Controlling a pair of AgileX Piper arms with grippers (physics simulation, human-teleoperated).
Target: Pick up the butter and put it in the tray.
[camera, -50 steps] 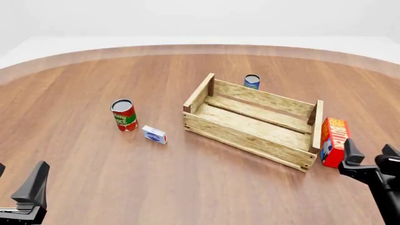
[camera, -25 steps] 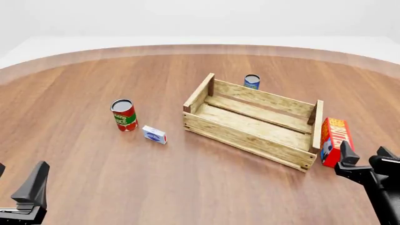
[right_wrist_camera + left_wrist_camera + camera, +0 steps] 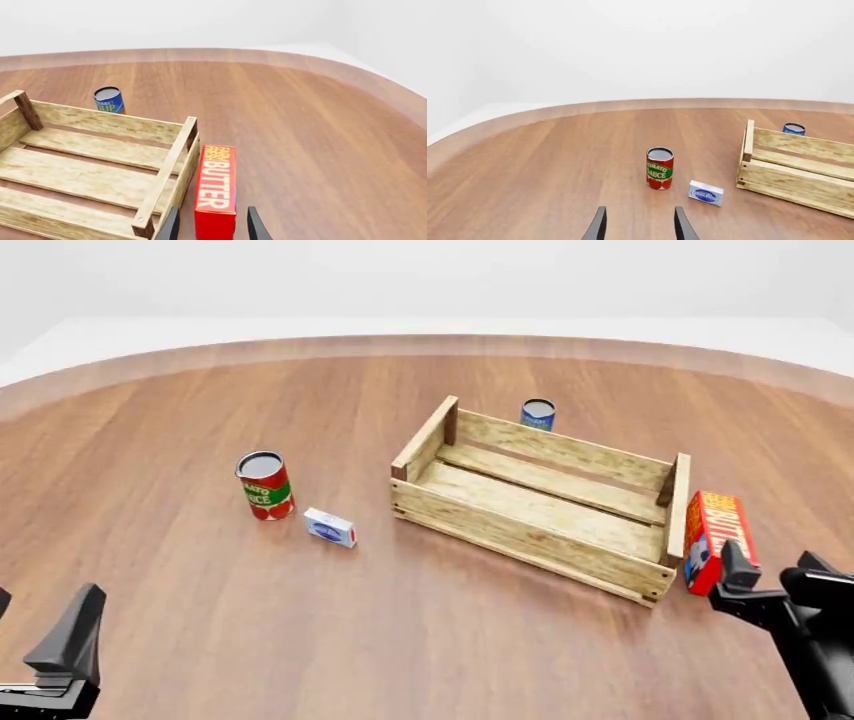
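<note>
Our right hand (image 3: pixel 771 582) sits at the near right edge, fingers spread, nothing between them yet. In the right wrist view the two fingertips (image 3: pixel 172 225) straddle the near end of the butter box (image 3: pixel 215 192), apparently not touching it. The butter box (image 3: pixel 713 540) stands on the tabletop (image 3: pixel 400 640) just right of the wooden crate (image 3: pixel 541 530), beside its right end wall, outside it. Crate interior holds nothing. Our left hand (image 3: pixel 639 225) is parked at the near left, fingers spread, holding nothing, well apart from everything. Tomato sauce can (image 3: pixel 264 485) and small white-and-blue box (image 3: pixel 328 527) sit left of the crate; a blue can (image 3: pixel 538 414) stands behind it. Progress as we judge: approach is lined up only; grasp, lift, carry over the wall and release all remain.
</note>
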